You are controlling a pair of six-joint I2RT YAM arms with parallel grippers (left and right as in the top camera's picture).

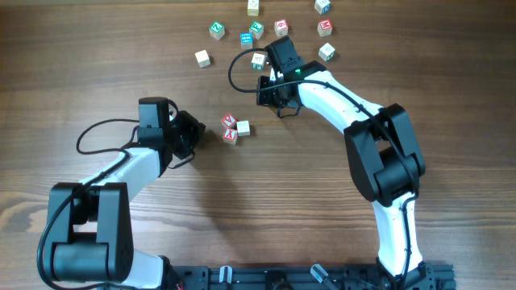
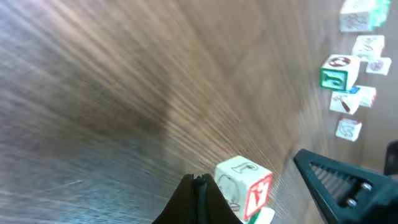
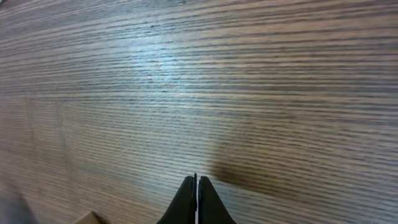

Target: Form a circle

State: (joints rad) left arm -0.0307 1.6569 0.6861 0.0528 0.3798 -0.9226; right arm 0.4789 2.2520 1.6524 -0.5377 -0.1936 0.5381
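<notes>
1. Left gripper: jaws pressed together, nothing pinched. In the overhead view its tip sits low over the table, just left of the circle.
2. The circle: three tiny letter cubes bunched tight near table centre, two red-printed on the left, one pale on the right. It lies between the two arms.
3. The left wrist view shows one cube with a red-printed face just right of the closed fingertips; contact is unclear in the blur.
4. Right gripper: jaws pressed together, empty, over bare wood.
5. The loose spread of cubes lies along the far edge, well apart from the circle.
</notes>
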